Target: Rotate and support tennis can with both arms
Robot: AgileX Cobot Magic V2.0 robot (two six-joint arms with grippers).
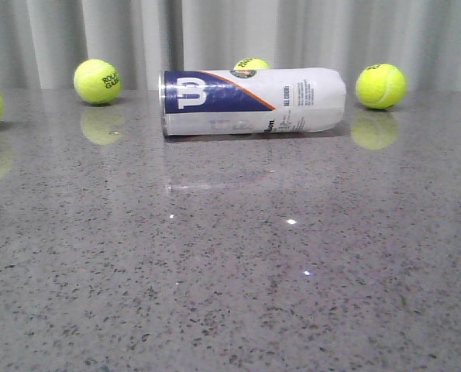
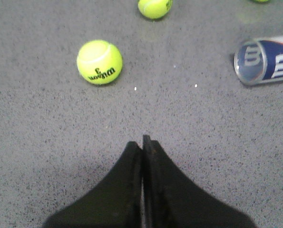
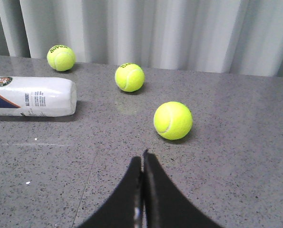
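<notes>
A pale pleated curtain [image 1: 230, 31] backs a speckled grey worktop [image 1: 230, 294], where the tennis can [image 1: 252, 101] lies on its side near the far edge, silver rim toward the robot's left, with tennis balls [image 1: 97, 80] scattered well apart around it. Lying flat and untouched, it seems set out to be reached from both ends. The left tool [image 2: 142, 142] and right tool [image 3: 142, 159] are each clenched on nothing, hovering over bare worktop well short of the can.
</notes>
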